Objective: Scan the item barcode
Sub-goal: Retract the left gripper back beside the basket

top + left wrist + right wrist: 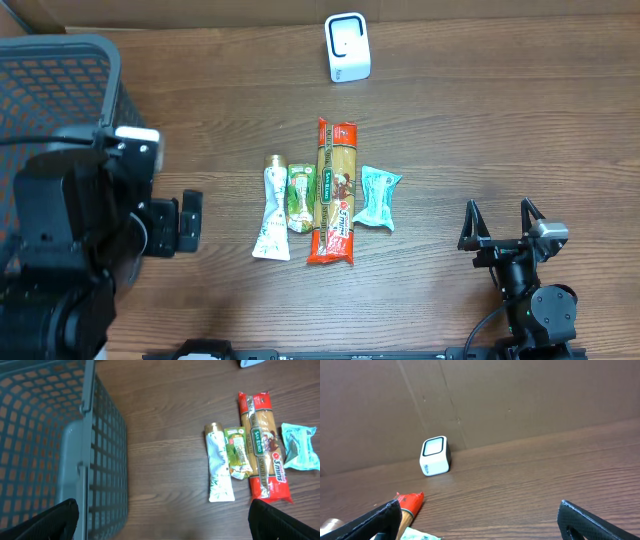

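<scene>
Pre-grasp step. Your left fingers (55, 520) and right fingers (375, 522) gape wide, both empty. Next: grab pasta pack (335, 190), present it to scanner (347, 47) at 12 o'clock.

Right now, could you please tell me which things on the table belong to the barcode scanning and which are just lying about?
For the job: barcode scanner; spaghetti packet, white tube, green sachet, teal pouch, any of which could be the item to scan.
Lying about: grey mesh basket, as far as this task goes.
</scene>
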